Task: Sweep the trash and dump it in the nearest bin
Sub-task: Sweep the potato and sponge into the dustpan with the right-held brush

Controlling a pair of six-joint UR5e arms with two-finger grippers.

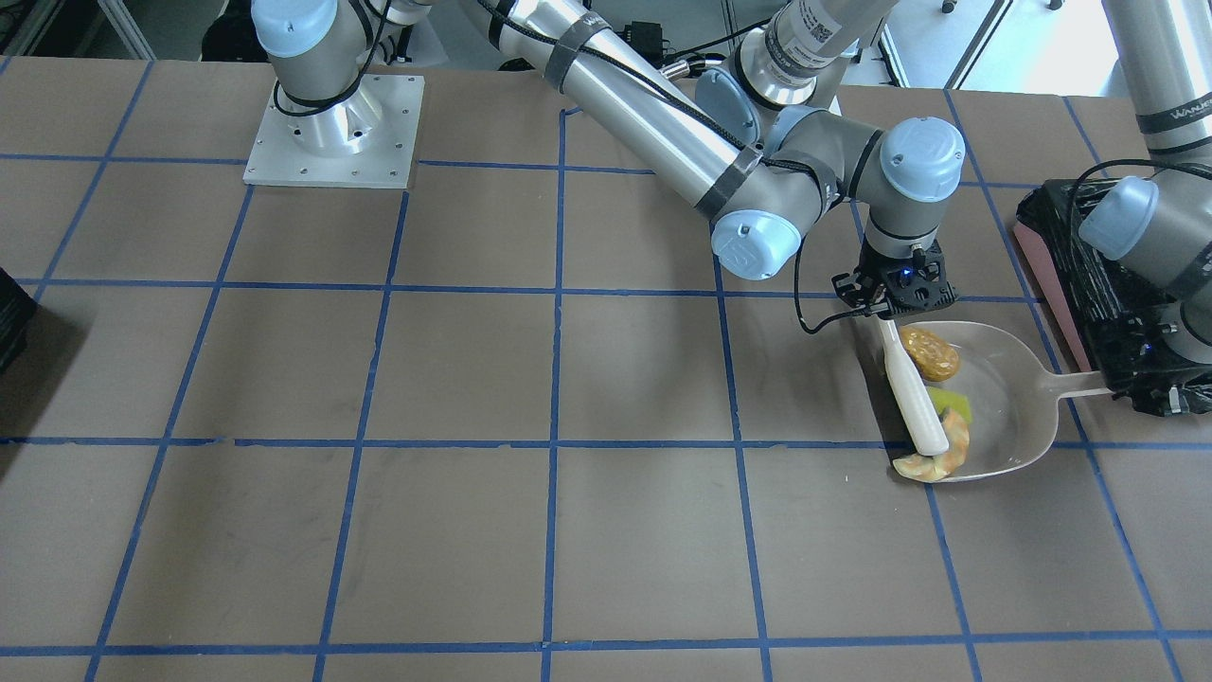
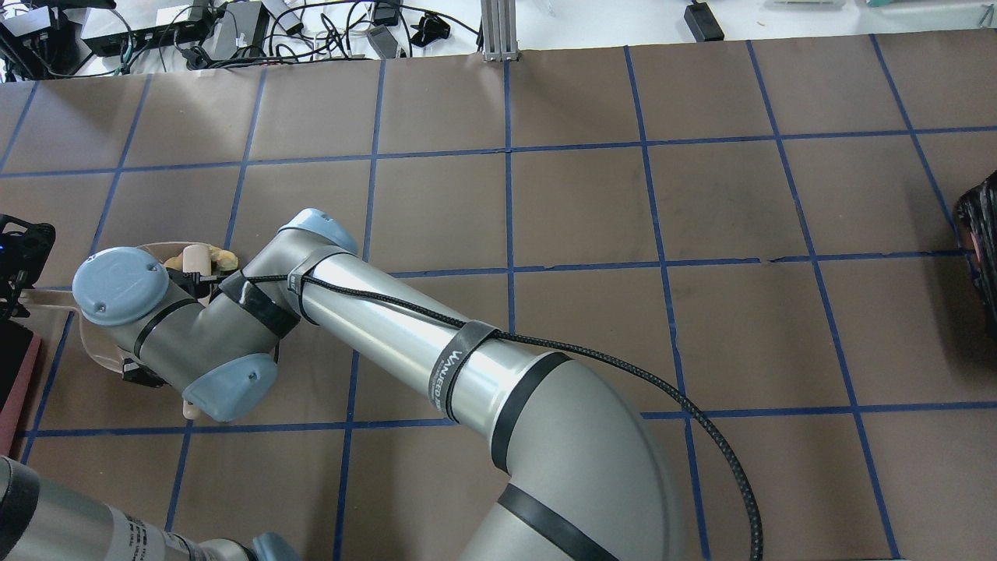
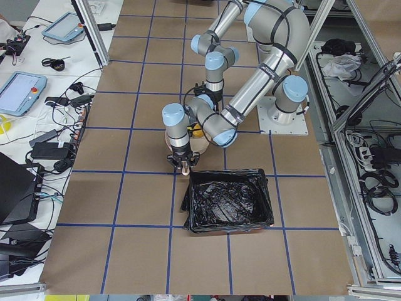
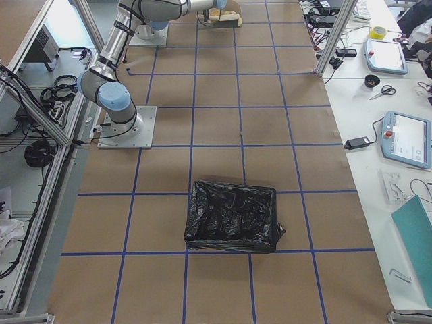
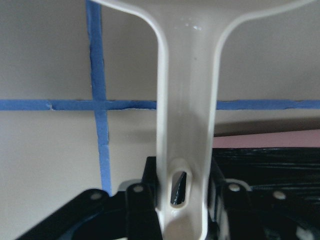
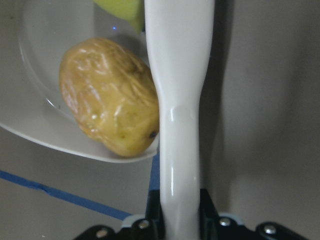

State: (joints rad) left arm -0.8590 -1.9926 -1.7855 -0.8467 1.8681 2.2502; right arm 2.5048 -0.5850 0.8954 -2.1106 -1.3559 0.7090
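My right gripper (image 1: 895,294) is shut on a white sweeper (image 1: 914,398) that lies across the mouth of a translucent dustpan (image 1: 1004,417). The golden-brown lump (image 1: 930,352) sits inside the pan, against the sweeper (image 6: 180,100). The apple-core piece (image 1: 937,457) lies at the pan's lip under the sweeper's tip, partly on the table. My left gripper (image 1: 1141,374) is shut on the dustpan handle (image 5: 185,125). The pink-sided bin (image 1: 1046,294) with its black bag stands right behind the left gripper.
The right arm reaches across the table into the left half and hides most of the pan in the overhead view. A second black-bagged bin (image 4: 233,216) stands at the table's far right end (image 2: 981,249). Blue tape lines grid the brown table.
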